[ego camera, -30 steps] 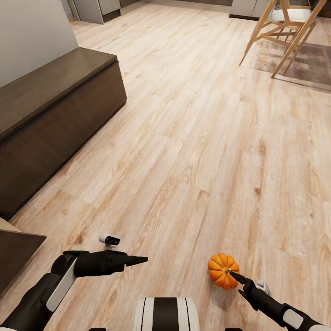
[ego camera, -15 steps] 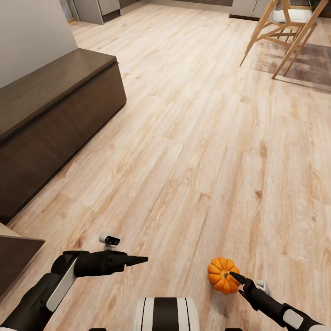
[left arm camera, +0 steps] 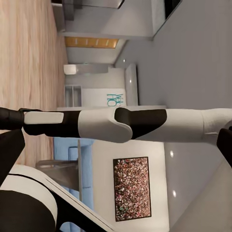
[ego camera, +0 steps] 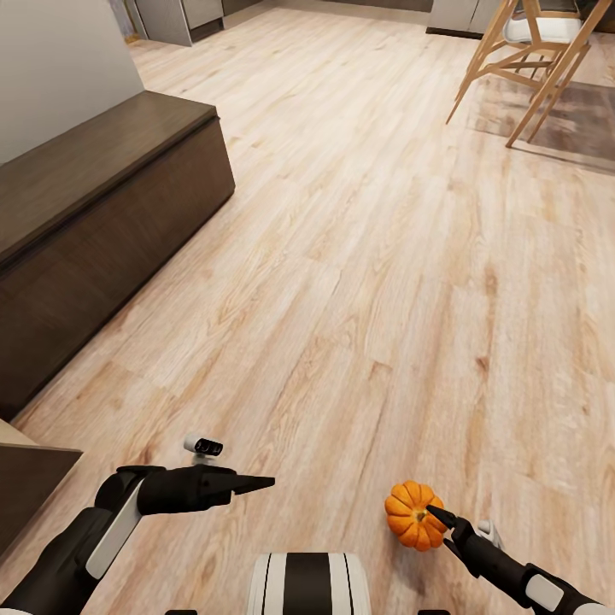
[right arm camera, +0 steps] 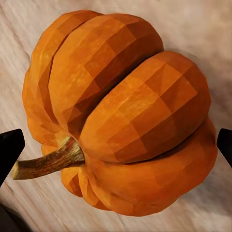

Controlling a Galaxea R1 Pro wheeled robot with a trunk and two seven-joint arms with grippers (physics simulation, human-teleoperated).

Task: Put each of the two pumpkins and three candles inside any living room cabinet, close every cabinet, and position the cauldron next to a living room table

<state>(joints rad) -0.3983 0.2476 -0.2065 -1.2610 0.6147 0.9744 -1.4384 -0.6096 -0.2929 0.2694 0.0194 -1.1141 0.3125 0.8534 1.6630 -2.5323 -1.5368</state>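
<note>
the right gripper (ego camera: 434, 514) is open around an orange pumpkin (ego camera: 412, 515) above pale wood floor (ego camera: 359, 256), well apart from the dark cabinet (ego camera: 94, 222), partly cut off, while the left gripper (ego camera: 256, 484) shows its jaws wide apart.

orange ribbed pumpkin (right arm camera: 121, 111) sat between two black fingertips (right arm camera: 9, 150), stem sideways, over pale wood floor (right arm camera: 203, 24).
</note>
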